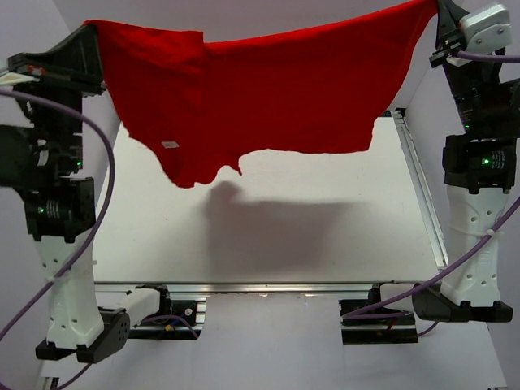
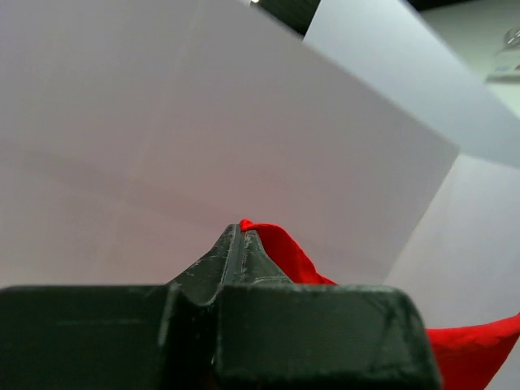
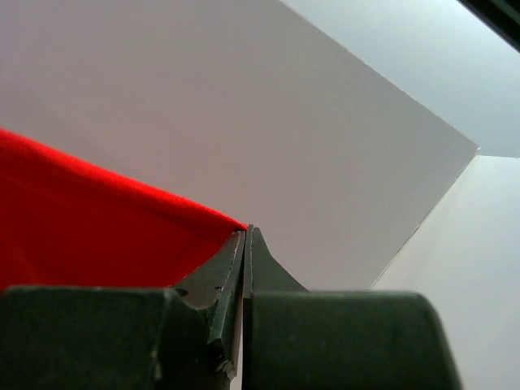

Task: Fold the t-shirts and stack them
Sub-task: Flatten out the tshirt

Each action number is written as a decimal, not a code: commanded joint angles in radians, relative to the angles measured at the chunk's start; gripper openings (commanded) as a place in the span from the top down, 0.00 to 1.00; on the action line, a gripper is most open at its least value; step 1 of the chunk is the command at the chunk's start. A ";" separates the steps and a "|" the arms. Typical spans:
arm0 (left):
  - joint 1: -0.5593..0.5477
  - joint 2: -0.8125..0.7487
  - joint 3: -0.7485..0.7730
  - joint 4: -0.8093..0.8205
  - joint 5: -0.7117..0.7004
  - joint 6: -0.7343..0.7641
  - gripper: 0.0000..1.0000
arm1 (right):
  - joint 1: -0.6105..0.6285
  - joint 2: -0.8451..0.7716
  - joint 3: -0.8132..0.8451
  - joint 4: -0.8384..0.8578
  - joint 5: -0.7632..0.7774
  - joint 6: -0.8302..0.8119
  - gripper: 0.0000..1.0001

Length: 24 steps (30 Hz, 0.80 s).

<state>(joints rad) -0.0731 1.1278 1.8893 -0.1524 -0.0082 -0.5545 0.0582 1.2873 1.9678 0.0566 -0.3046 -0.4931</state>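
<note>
Found left claw (image 1: 96, 29) clenched on one top corner of the red t-shirt (image 1: 268, 89), hung spread above the bench (image 1: 341, 227), and right claw (image 1: 439, 11) clenched on the opposite corner. Judged as the spreading step, no fold yet made. Calls next for lowering both corners together to lay the cloth flat.

Overhead view: bright, even light from above; white table (image 1: 146, 227) nearly washed out. T-shirt (image 1: 276, 89) casts a soft grey shadow mid-frame with diffuse edges. Its red is oversaturated and folds barely read. My wrist views: dimmer, pinkish-grey walls. Left gripper (image 2: 237, 236) and right gripper (image 3: 246, 236) dark, slightly soft at bottom. Upper right of left wrist view cooler, blurred.
</note>
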 commanded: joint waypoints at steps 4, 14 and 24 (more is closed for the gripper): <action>0.007 -0.036 0.050 0.019 -0.056 0.033 1.00 | -0.008 -0.014 0.045 0.074 0.041 0.053 1.00; 0.007 0.046 -0.154 0.016 -0.038 0.005 1.00 | -0.008 -0.052 -0.280 0.107 0.001 0.056 1.00; 0.007 0.277 -0.481 0.220 0.040 -0.059 1.00 | -0.008 0.072 -0.714 0.202 -0.008 0.021 1.00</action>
<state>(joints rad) -0.0731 1.3785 1.4578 -0.0341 -0.0063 -0.5854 0.0582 1.3216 1.2915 0.1616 -0.3157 -0.4599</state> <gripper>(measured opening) 0.030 0.010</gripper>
